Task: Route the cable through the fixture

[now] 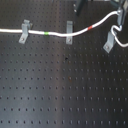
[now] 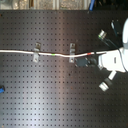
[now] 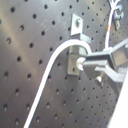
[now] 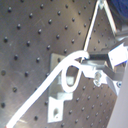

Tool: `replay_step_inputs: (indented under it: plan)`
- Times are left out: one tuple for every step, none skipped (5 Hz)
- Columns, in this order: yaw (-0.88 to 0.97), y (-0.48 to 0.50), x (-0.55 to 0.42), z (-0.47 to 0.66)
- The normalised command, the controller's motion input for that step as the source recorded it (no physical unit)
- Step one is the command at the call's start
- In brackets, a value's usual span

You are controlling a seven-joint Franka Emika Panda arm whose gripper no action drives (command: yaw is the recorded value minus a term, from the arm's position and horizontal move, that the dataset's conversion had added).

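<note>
The gripper [image 3: 84,64], a dark two-fingered tool on the white arm, sat clamped on the long thin white flexible cable [image 1: 75,34], holding it right at a small grey metal clip fixture [image 3: 76,50] with upright prongs. In the first wrist view the cord rose in a curve from the perforated black board [image 3: 30,55], bent over at the clip and ended between the fingers; the second wrist view showed it looping around that same bracket.

By my judgement the routing was well along: in the first exterior view the cable already passed through the bracket towards the first exterior view's left [image 1: 24,31] and the middle bracket [image 1: 69,31], with its short green band [image 1: 46,33] lying between them and its short red band [image 1: 90,27] beyond the middle one. The step in hand looked like seating the cord in the third bracket [image 1: 108,42], at the first exterior view's right. The next move called for a steady downward press between the prongs, with the cord kept taut enough not to spring out.

The wrist views alone showed the grasp and the loop close up. The second exterior view alone showed the white arm's body [image 2: 112,60] and a small blue object [image 2: 2,90] at the board's edge
</note>
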Motion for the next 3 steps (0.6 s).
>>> replay_step_inputs:
  plan:
    - [0.45, 0.447, -0.219, -0.06]
    - [0.43, 0.474, -0.178, -0.05]
    - [0.11, 0.171, -0.333, 0.02]
